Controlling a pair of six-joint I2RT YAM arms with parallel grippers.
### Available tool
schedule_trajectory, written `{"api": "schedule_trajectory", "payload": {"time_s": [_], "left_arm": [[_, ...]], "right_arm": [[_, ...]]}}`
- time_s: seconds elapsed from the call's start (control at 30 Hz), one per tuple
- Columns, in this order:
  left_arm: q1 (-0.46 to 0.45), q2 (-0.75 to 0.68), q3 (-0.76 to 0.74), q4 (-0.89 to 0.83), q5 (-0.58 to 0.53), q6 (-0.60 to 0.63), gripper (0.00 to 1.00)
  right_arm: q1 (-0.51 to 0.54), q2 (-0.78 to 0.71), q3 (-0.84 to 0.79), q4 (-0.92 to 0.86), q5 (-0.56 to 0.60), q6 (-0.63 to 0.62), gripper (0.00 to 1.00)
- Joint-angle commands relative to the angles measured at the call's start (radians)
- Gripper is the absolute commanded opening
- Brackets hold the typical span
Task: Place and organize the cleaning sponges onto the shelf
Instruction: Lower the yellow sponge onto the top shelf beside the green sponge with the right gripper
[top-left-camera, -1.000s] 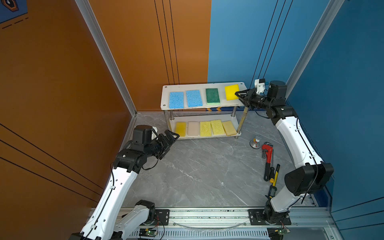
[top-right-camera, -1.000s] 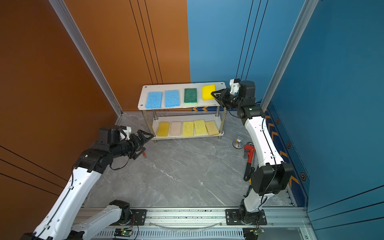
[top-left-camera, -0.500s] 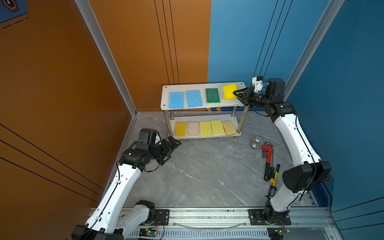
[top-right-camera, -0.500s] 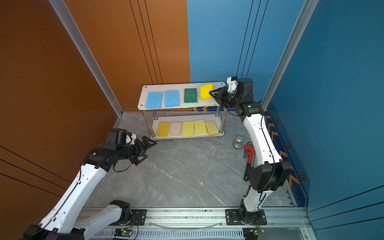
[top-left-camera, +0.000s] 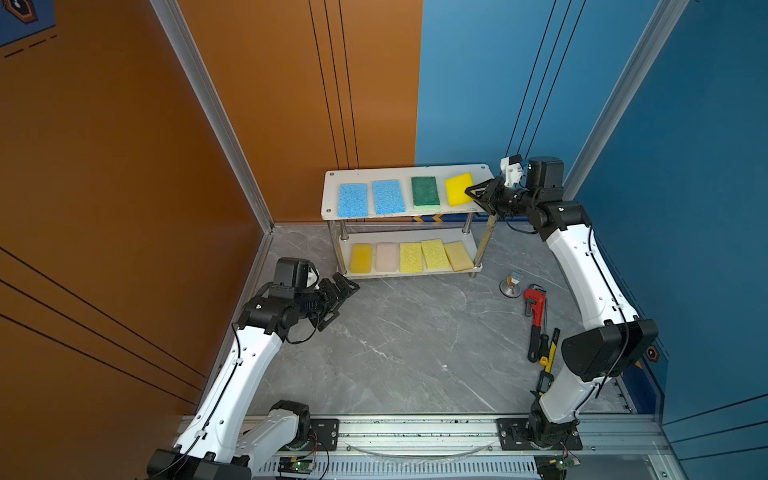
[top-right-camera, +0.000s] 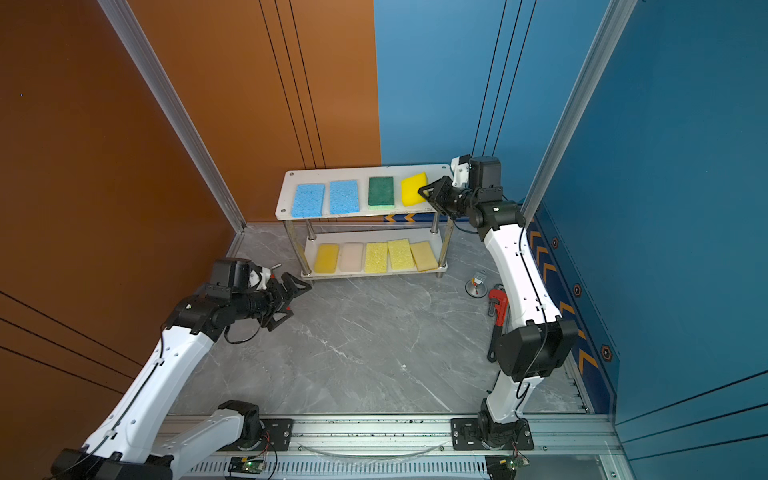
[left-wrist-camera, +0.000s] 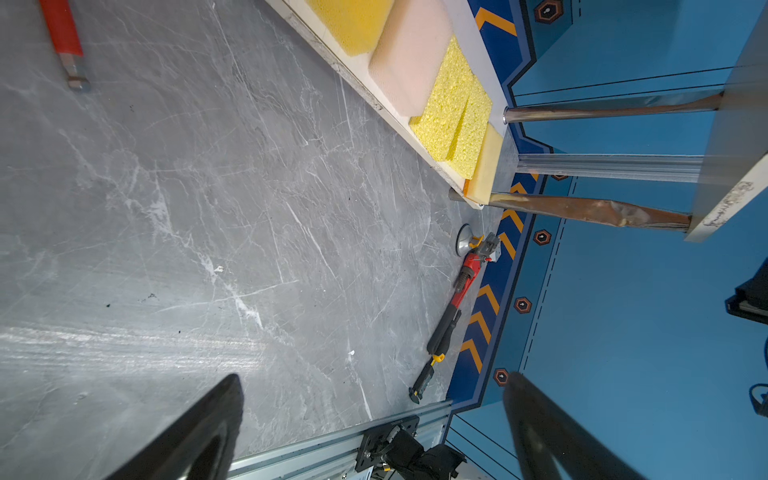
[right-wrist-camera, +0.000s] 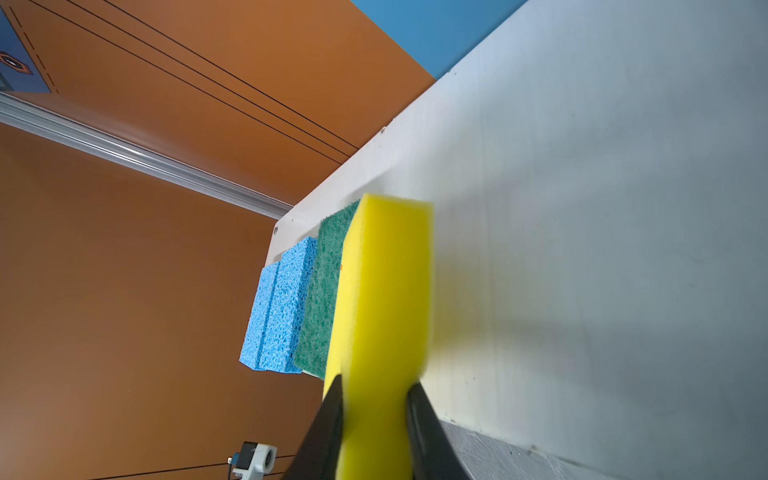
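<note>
At the shelf's (top-left-camera: 329, 198) right end, right gripper (top-left-camera: 472, 194) pinches the yellow sponge (top-left-camera: 458, 189) by its edge, tilted over the top board, beside the green sponge (top-left-camera: 424, 191). Left gripper (left-wrist-camera: 374, 378) gapes empty above the floor (top-left-camera: 407, 345).

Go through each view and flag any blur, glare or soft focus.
Right wrist view: the bright yellow sponge is smeared along its edges, and the right end effector gripping it is out of focus. Left wrist view: the open left end effector shows as dark soft shapes, and a glare streak crosses the floor. Both top views: evenly lit and sharp, the shelf crisp.
</note>
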Motion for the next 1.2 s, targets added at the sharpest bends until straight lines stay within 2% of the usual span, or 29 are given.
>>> {"api": "schedule_trajectory", "payload": {"time_s": [0.0, 1.17], "left_arm": [[0.011, 0.01, -0.003, -0.019, 0.038, 0.032, 0.98], [0.037, 0.001, -0.002, -0.02, 0.06, 0.038, 0.98]], "right_arm": [[0.013, -0.01, 0.031, -0.056, 0.045, -0.054, 0.24], [0.044, -0.012, 0.13, -0.121, 0.178, -0.145, 0.22]]}}
